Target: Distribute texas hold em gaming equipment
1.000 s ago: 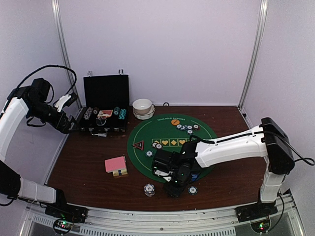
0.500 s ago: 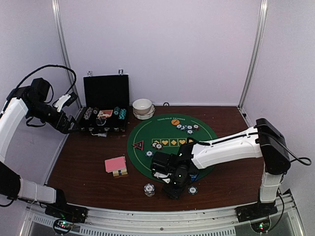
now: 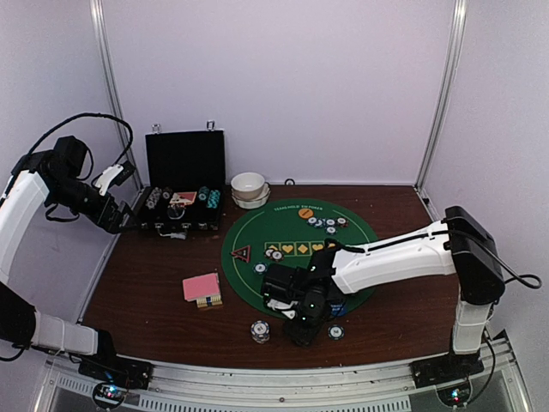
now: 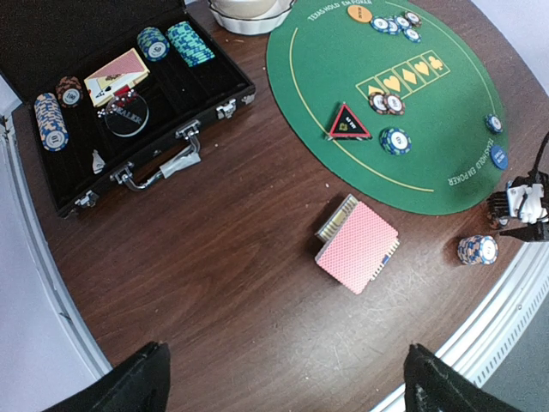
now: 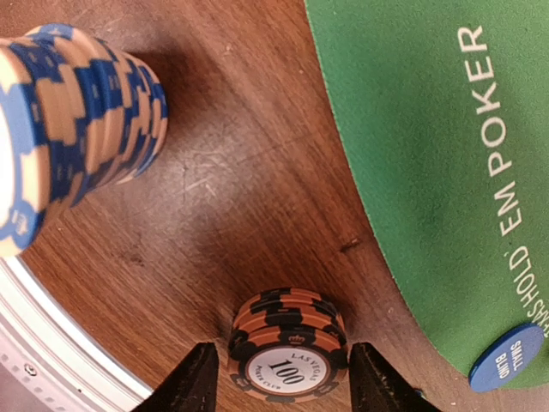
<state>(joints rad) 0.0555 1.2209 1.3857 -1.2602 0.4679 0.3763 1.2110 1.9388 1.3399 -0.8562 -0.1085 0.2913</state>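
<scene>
Both right claw fingers (image 5: pixel 196 383) flank the orange chips (image 5: pixel 287 348) near table's (image 5: pixel 249 197) edge.

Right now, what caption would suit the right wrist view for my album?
Right tool straddling a short orange-and-black chip stack, beside a taller blue-and-cream stack and the green poker mat.

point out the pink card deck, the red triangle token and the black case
pink card deck (image 4: pixel 358 246), left wrist view, middle of the top card's back
red triangle token (image 4: pixel 347 125), left wrist view, its dark centre
black case (image 3: pixel 184 159), top view, inside of the raised lid
</scene>
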